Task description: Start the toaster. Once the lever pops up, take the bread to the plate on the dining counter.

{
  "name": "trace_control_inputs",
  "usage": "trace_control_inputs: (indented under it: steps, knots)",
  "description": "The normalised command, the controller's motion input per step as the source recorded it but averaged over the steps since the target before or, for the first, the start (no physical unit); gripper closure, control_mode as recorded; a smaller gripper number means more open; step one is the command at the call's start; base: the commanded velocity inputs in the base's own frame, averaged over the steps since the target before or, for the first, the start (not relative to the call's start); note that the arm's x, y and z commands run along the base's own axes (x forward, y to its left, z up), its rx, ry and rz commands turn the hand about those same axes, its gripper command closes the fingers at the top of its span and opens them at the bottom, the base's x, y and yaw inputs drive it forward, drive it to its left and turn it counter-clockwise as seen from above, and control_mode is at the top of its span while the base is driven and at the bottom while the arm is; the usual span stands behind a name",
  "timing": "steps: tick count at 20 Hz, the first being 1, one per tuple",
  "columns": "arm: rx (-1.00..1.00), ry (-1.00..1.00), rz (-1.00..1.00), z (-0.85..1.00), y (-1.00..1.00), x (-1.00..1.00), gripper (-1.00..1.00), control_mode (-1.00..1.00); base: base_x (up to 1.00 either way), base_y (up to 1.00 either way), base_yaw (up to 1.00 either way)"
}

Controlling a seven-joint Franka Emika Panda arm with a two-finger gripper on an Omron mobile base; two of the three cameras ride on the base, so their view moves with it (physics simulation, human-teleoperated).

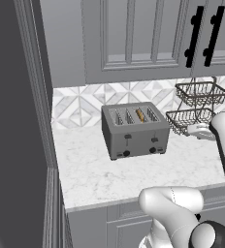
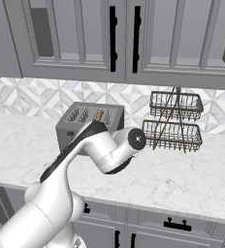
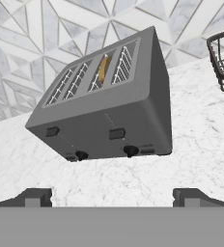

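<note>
On the white marble worktop under the grey wall cabinets, the toaster stands near the patterned tile backsplash, its front face turned toward the robot. It has 4 slots across its top. The bread sits in the 3rd slot from the left as seen from the front, a tan edge showing just above the slot opening; the other 3 slots show bare wire guides. On the front face, 2 small dark levers sit about midway up, and 2 black knobs sit along the bottom edge.

To the right of the toaster, apart from it, a 2-tier dark wire basket stand rests on the same worktop against the backsplash. Black bar handles run down the cabinet doors above.

The gripper hangs in front of the toaster and above the worktop, released, its 2 fingertips spread wide with nothing between them. In the hand view the toaster appears tilted, with its front face and slots both in sight, and bare worktop lies between the fingertips and the toaster's front. The arm reaches up from below the worktop edge, its forearm crossing in front of the toaster's lower right in the right base view.
</note>
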Motion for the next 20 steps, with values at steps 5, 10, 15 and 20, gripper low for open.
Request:
trace_control_inputs:
  steps: [5,10,15,20]
  knots:
    - [0.00,0.00,0.00,0.00,0.00,0.00,-1.00,-1.00,0.00,0.00,0.00]
    - [0.00,0.00,0.00,0.00,0.00,0.00,-1.00,-1.00,0.00,0.00,0.00]
    - [0.00,0.00,0.00,0.00,0.00,0.00,-1.00,-1.00,0.00,0.00,0.00]
    - [0.00,0.00,0.00,0.00,0.00,0.00,-1.00,-1.00,0.00,0.00,0.00]
